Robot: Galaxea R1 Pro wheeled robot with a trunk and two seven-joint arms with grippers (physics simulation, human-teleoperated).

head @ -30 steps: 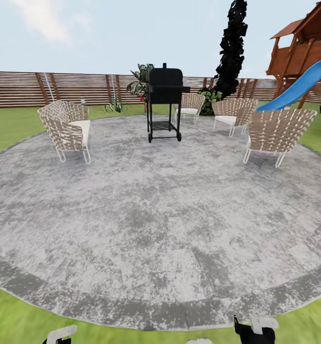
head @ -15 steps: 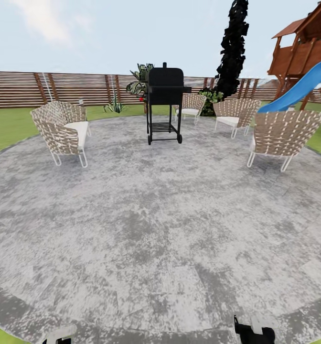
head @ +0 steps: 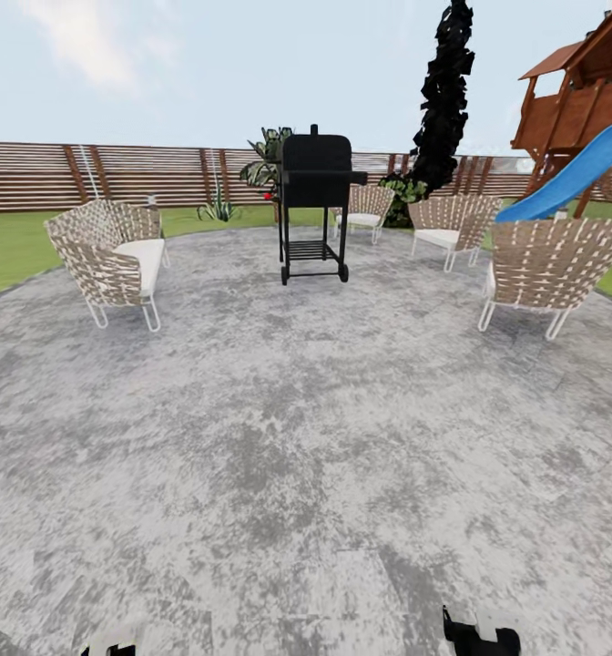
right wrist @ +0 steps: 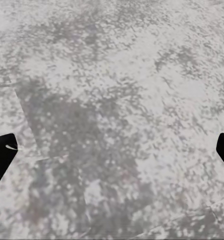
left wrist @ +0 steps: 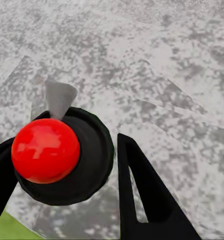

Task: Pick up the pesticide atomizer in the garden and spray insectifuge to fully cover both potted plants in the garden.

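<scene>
Between the two black fingers [left wrist: 142, 195] of the left gripper [left wrist: 67, 175] sits the pesticide atomizer [left wrist: 67, 155], seen from above: a dark round top with a red ball and a small grey nozzle tip. The fingers stand on either side of it, so I judge the left claw is clamped on it, carried upright to keep the nozzle ready to spray. The right gripper [right wrist: 112, 155] has its finger tips at opposite edges of its wrist view with bare paving between them, so it is spread wide and holds nothing. Under both wrists lies the round paving [head: 306, 437]. At its far edge stand a black grill [head: 314, 205] and several woven chairs [head: 110, 260], with the slatted fence [head: 115, 173] and a slide [head: 575, 178] beyond. A spiky light-green plant [head: 218, 208] by the fence may be one potted plant; it is too small to tell.
</scene>
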